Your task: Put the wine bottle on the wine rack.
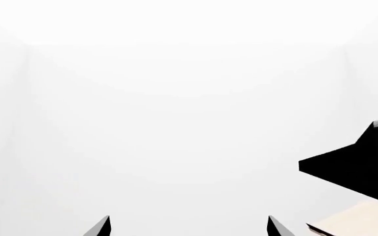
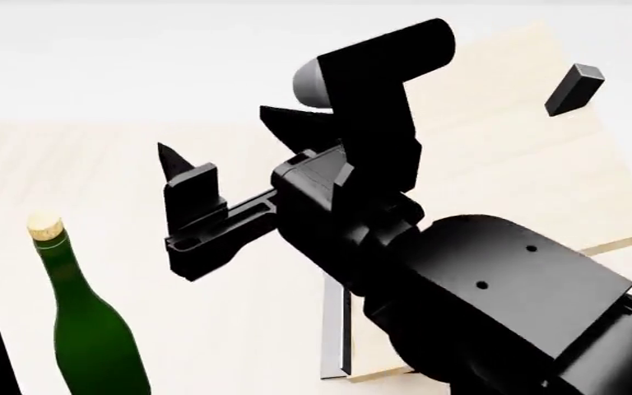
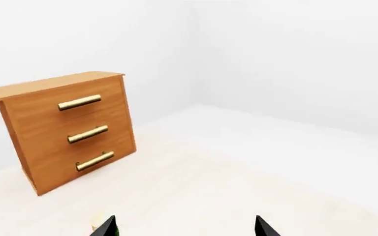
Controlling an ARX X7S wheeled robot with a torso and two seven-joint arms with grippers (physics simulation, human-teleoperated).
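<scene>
Across the left wrist view, mostly white wall is being shown; the left gripper (image 1: pixel 187 227) is being held with its two dark fingertips well apart and nothing between them, beside a black part and a pale board edge of the wine rack (image 1: pixel 353 221).

From the head view, the wine bottle (image 2: pixel 91 329) is being seen upright at lower left on the pale table (image 2: pixel 96 164), untouched, well apart from the wine rack (image 2: pixel 513 156) and its black peg (image 2: pixel 574 89). The right gripper (image 2: pixel 228 164) is being held open above the table, gripping nothing.

Through the right wrist view, a brown drawer cabinet (image 3: pixel 71 130) with brass handles is being shown, with the spread fingertips (image 3: pixel 263 227) at the frame edge.
</scene>
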